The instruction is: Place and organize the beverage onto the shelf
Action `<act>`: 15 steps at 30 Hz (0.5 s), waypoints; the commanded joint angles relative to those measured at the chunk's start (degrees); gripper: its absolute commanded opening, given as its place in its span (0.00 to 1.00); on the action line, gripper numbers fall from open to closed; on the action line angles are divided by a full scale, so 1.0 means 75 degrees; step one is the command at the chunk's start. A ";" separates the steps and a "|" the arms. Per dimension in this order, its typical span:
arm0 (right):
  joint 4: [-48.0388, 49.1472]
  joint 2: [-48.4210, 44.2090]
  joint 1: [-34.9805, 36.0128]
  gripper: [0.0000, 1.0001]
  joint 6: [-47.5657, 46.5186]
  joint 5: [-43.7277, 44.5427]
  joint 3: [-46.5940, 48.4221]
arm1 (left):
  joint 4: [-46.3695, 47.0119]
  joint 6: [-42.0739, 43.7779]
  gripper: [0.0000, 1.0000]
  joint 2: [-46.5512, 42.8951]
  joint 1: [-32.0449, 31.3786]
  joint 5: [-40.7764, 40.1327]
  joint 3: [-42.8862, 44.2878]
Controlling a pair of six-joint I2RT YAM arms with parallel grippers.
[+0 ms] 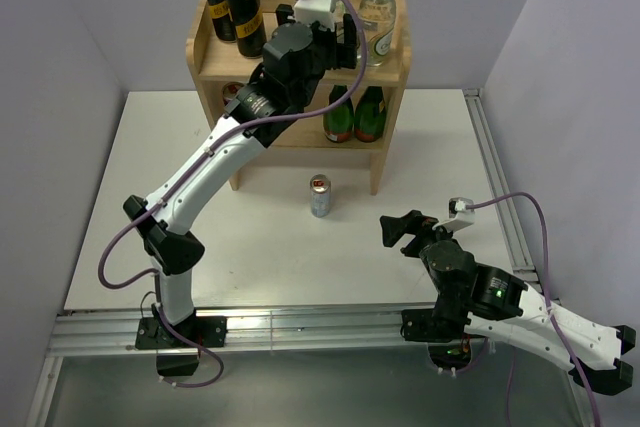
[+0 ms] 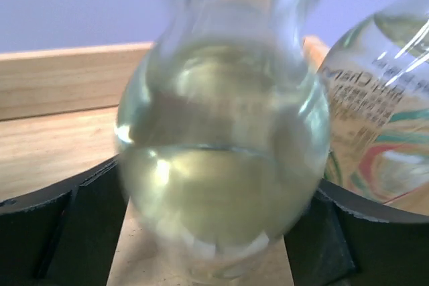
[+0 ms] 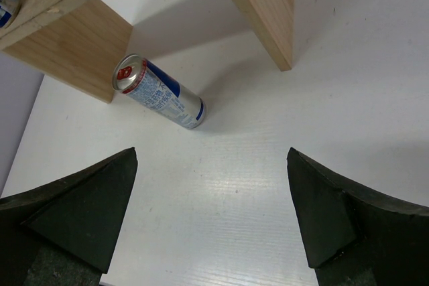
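Left claw (image 2: 208, 232) is letting go of a clear bottle (image 2: 221, 165), set on the shelf (image 1: 215, 72), top tier, three o'clock end, beside its twin (image 1: 378, 17). Right claw (image 3: 211, 155) gapes open. A can (image 1: 320, 195) waits on the bench (image 1: 450, 147) at the shelf's six o'clock. Next, I'd reckon: withdraw gently.

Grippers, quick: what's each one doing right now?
Left gripper: letting go of a clear glass bottle.
Right gripper: open, holding nothing.

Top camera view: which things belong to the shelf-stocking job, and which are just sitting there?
Part of the job: shelf; two black cans; just-released clear bottle; second clear bottle; silver can on the table.
Just sitting there: two dark green bottles on the lower board.
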 commanded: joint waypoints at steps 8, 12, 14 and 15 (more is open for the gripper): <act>0.0271 -0.0034 0.0033 1.00 -0.0045 0.0189 -0.0001 | 0.0041 -0.0048 0.96 0.0037 -0.0003 0.0075 -0.0232; 0.0271 -0.0011 0.0033 1.00 -0.0045 0.0178 -0.0001 | 0.0018 -0.0083 0.97 -0.0080 -0.0003 0.0063 -0.0384; 0.0283 0.0013 0.0045 1.00 -0.0056 0.0189 -0.0001 | -0.0029 -0.0153 0.99 -0.0209 -0.0014 0.0075 -0.0489; 0.0294 0.0001 0.0034 1.00 -0.0045 0.0189 0.0010 | -0.0053 -0.0200 0.99 -0.0256 -0.0014 0.0075 -0.0641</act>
